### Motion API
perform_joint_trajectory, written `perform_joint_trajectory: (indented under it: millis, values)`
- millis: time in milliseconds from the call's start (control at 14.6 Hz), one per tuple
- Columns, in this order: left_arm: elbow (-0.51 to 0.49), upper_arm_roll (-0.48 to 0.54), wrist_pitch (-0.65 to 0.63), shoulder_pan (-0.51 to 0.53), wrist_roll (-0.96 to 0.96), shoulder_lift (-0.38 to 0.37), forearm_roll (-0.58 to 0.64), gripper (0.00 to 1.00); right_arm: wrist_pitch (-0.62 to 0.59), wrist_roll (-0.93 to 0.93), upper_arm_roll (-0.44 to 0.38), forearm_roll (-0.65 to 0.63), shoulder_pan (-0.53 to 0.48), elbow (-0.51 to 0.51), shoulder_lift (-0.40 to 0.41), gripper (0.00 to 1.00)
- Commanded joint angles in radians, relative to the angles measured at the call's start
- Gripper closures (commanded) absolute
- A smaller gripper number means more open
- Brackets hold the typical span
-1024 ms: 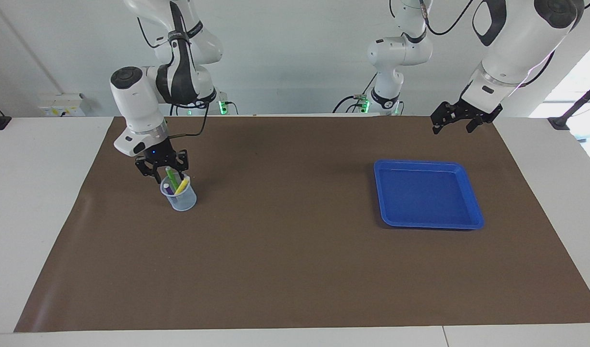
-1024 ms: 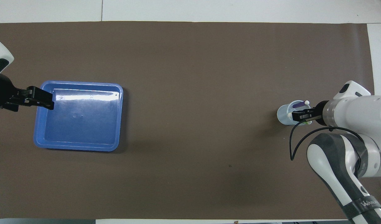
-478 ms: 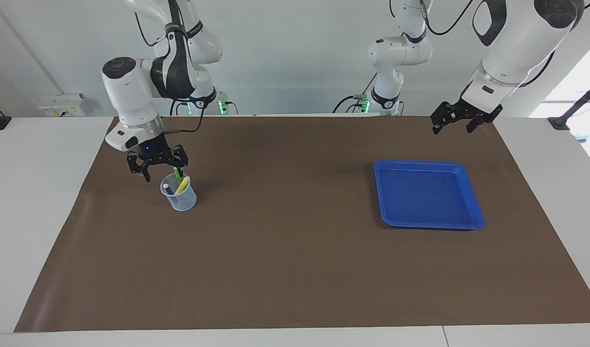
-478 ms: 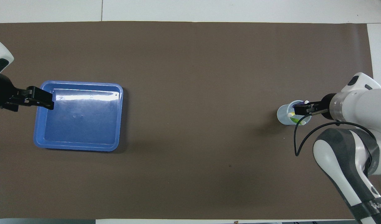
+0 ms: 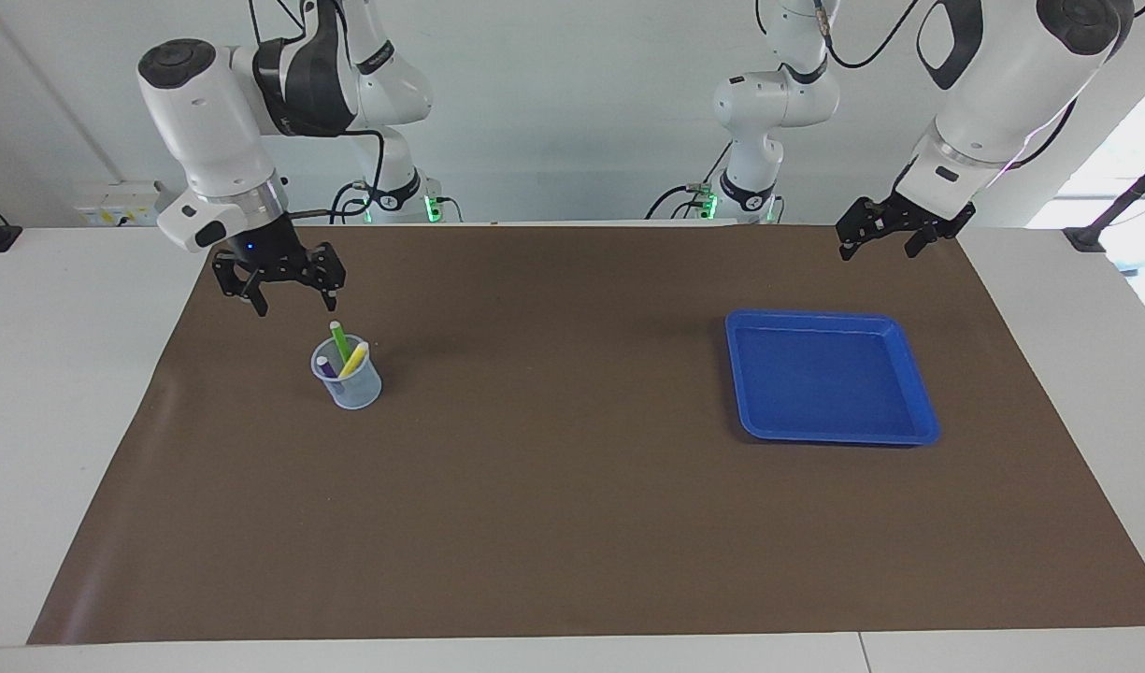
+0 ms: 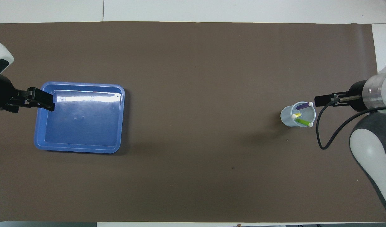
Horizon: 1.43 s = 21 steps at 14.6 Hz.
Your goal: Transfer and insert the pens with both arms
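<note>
Pens: three short thin plastic markers, green pen [image 5: 339, 338], yellow pen [image 5: 353, 359] and purple pen [image 5: 326, 367], standing tilted in small clear plastic cup [image 5: 347, 385] on brown mat [image 5: 572, 523], toward right arm's end of table.
Handling: probably light, stiff, smooth-barrelled; liable to slip or swivel if pinched near pale cap end.
Hold: best taken across coloured barrel just above cup rim, green one standing tallest and freest.
Cup: likely light and easy to tip; sideways pull to be avoided.
Right gripper [image 5: 290, 297]: raised above mat beside cup, fingers spread wide, holding nothing.
Left gripper [image 5: 876, 241]: waiting in air near flat blue plastic tray [image 5: 829, 432], fingers apart, empty.
Tray: no pens in it.
</note>
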Motion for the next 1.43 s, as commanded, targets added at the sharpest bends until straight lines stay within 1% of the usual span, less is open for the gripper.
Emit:
perform_joint_trajectory:
  millis: [0,137,205,273,546,751,956,1365]
  values:
    - [-0.014,0.005,0.009,-0.004,0.001,-0.017,0.017,0.00,-0.169,0.045,0.009,-0.009,-0.006,0.202,0.080,0.00]
    - [-0.014,0.005,0.009,-0.004,0.001,-0.017,0.017,0.00,-0.277,0.059,0.012,-0.027,-0.008,0.323,0.128,0.00]
    - [-0.014,0.005,0.009,-0.004,0.001,-0.017,0.017,0.00,-0.314,0.086,0.014,-0.035,-0.008,0.363,0.142,0.00]
    - [-0.014,0.005,0.009,-0.004,0.001,-0.017,0.017,0.00,-0.337,0.105,0.018,-0.040,-0.008,0.382,0.146,0.00]
    - [-0.014,0.005,0.009,-0.004,0.001,-0.017,0.017,0.00,-0.372,0.113,0.037,-0.044,-0.009,0.362,0.113,0.00]
    - [-0.014,0.005,0.009,-0.004,0.001,-0.017,0.015,0.00,-0.383,0.113,0.038,-0.043,-0.011,0.356,0.110,0.00]
    - [-0.014,0.005,0.009,-0.004,0.001,-0.017,0.015,0.00,-0.398,0.114,0.066,-0.041,-0.037,0.345,0.099,0.00]
    - [-0.014,0.005,0.009,-0.004,0.001,-0.017,0.017,0.00,-0.398,0.111,0.067,-0.037,-0.041,0.341,0.099,0.00]
